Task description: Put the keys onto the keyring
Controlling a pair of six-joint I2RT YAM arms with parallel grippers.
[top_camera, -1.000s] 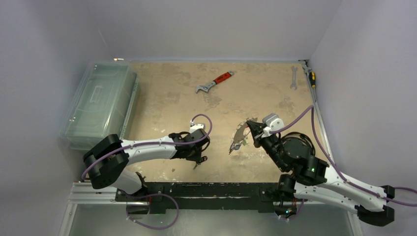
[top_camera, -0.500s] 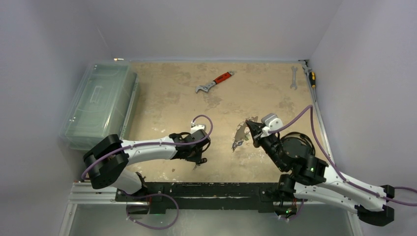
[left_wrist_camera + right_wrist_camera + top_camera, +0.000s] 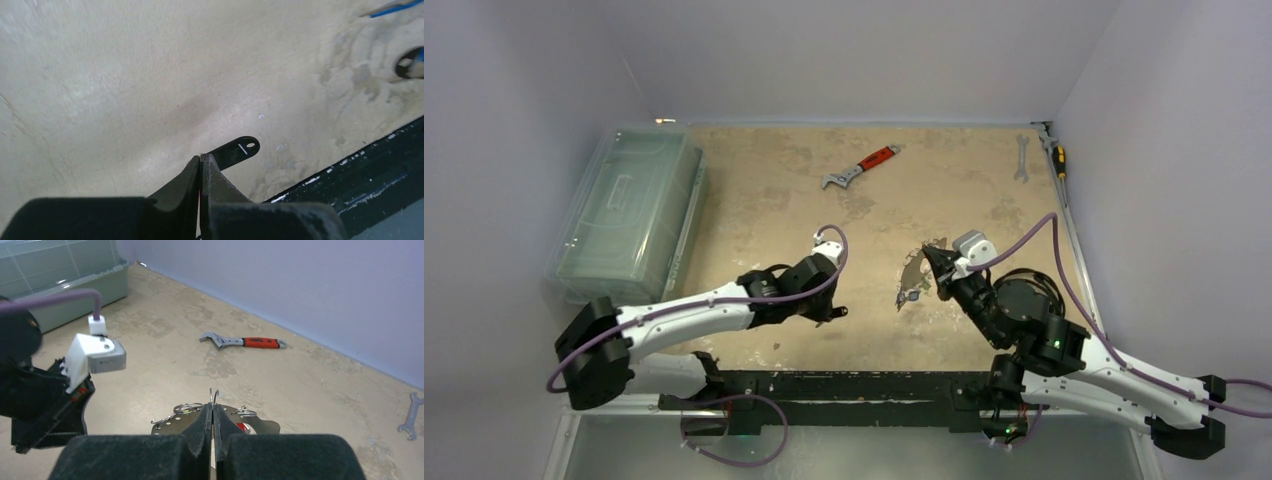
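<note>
Metal keyring [image 3: 262, 426], judged stiff and slippery, sits rim-pinched in the right tool [image 3: 212, 407]; left tool [image 3: 201, 159] clamps the light black-headed key [image 3: 235, 149]

Scuffed tan worktop [image 3: 764, 200], a few tools scattered around

A red-handled adjustable wrench [image 3: 860, 167] lies flat toward the far middle, and a plain silver spanner [image 3: 1021, 158] is off in the far right corner. Just beside that, a yellow-and-black screwdriver [image 3: 1056, 155] lies along the right edge. A clear plastic box [image 3: 624, 210] runs down the left side, and the surface is blotchy with pale stains.
</note>
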